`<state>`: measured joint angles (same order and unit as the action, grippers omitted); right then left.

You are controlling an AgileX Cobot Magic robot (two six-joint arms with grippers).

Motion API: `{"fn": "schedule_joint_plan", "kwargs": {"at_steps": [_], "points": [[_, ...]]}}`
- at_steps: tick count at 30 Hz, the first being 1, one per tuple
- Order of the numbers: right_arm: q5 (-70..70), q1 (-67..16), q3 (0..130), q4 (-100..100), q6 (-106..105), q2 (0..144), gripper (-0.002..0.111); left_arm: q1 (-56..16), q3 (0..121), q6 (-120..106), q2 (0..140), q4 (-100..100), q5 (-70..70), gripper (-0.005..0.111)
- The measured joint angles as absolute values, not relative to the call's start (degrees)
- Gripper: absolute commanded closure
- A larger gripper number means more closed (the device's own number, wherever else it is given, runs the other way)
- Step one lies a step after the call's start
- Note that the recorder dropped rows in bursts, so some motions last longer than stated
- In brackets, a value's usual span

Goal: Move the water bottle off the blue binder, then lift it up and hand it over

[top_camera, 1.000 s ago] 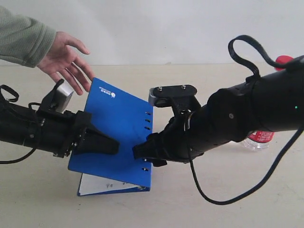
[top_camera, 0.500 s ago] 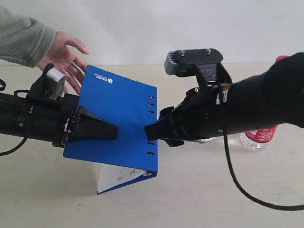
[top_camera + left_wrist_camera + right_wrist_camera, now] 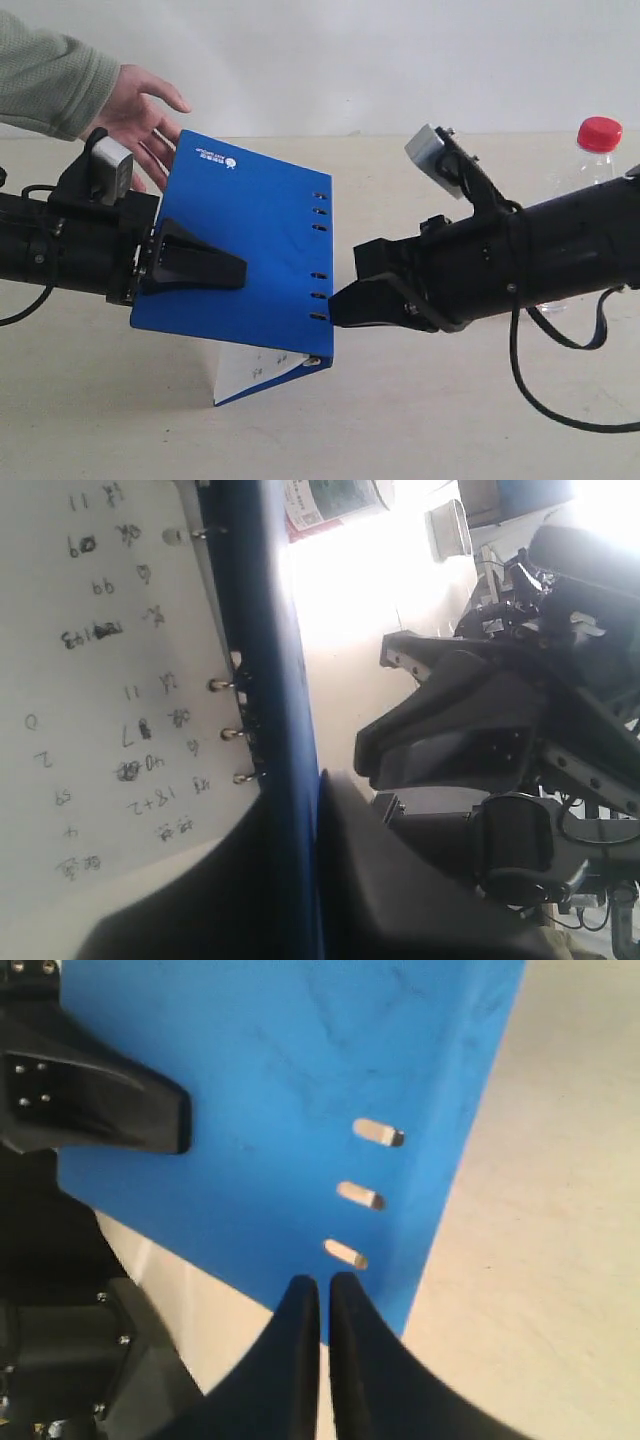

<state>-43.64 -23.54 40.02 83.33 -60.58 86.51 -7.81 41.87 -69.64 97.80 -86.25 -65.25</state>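
Note:
My left gripper (image 3: 236, 272) is shut on the blue binder (image 3: 255, 250) and holds it tilted above the table, slotted edge toward the right arm. White written pages (image 3: 100, 680) hang under the cover, which runs between the left gripper's (image 3: 300, 880) fingers. The right gripper (image 3: 336, 308) is shut, with nothing in it, its tip just off the binder's slotted edge (image 3: 400, 1190). In the right wrist view the gripper (image 3: 324, 1288) shows only a thin slit between its fingers. The water bottle (image 3: 600, 134) stands on the table behind the right arm, red cap showing.
A person's open hand (image 3: 135, 115) in a grey-green sleeve reaches in behind the binder's upper left corner. The beige table (image 3: 420, 420) runs under both arms. A black cable (image 3: 560, 410) loops below the right arm.
The right gripper has shut and turned at the binder's slotted edge, uncovering the bottle's cap. The left gripper has raised the binder a little toward the hand.

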Motion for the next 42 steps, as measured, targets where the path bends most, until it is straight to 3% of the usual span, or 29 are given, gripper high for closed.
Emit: {"fn": "schedule_joint_plan", "kwargs": {"at_steps": [7, 9, 11, 16, 18, 29, 42], "points": [[-28.8, -25.2, 40.0, 81.8, -60.7, 87.2, 0.108, -7.8, 41.9, -69.7, 97.8, -86.3, -65.3, 0.102], [-27.5, -25.2, 40.0, 81.2, -60.8, 87.3, 0.102, -7.8, 41.9, -69.7, 97.8, -86.3, -65.3, 0.102], [-27.5, -25.2, 40.0, 81.1, -60.8, 88.2, 0.088, -7.8, 41.9, -69.7, 97.8, -86.3, -65.3, 0.102], [-30.1, -25.2, 40.0, 81.0, -60.8, 92.0, 0.016, -7.8, 41.9, -69.7, 97.8, -86.3, -65.3, 0.102], [-30.3, -25.2, 40.3, 80.3, -60.2, 92.6, 0.003, -7.8, 41.9, -69.9, 97.8, -86.3, -65.4, 0.102], [-34.6, -23.5, 45.3, 71.4, -59.4, 93.5, 0.003, -6.5, 42.2, -70.1, 97.3, -86.7, -66.5, 0.102], [-56.5, -12.3, 45.9, 78.5, -65.0, 89.6, 0.003, -7.1, 42.4, -69.2, 96.9, -88.8, -64.7, 0.102]]}}
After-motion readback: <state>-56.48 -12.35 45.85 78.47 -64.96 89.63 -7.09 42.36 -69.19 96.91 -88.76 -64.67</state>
